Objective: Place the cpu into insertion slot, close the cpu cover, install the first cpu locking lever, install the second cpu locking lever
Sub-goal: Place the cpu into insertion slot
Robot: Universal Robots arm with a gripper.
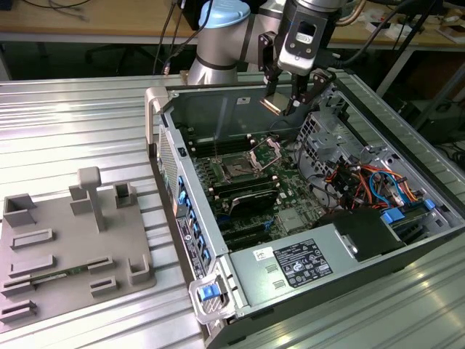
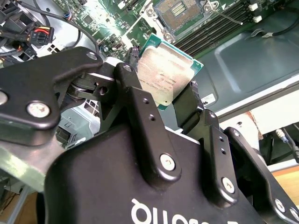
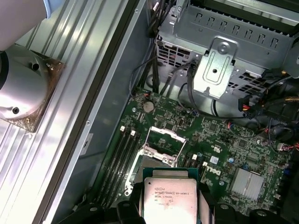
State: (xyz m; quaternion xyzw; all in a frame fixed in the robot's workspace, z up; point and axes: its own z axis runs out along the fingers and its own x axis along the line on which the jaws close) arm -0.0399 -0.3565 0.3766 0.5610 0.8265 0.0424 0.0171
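**Q:** How should insertion have gone?
**A:** The dark square insertion slot [image 1: 237,169] lay open. Above it, toward the exterior view's right, the black two-fingered hand [image 1: 282,100] pinched the flat, silver-topped square cpu [image 2: 163,77]. The step called for a level descent with corners matched.
**Q:** Counts?
**A:** One slot, one raised silver frame cpu cover [image 1: 266,153], one cpu.

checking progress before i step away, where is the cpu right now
In the exterior view the cpu is clamped in the jaws of the gripper, in the air over the open case, not yet in the insertion slot below.
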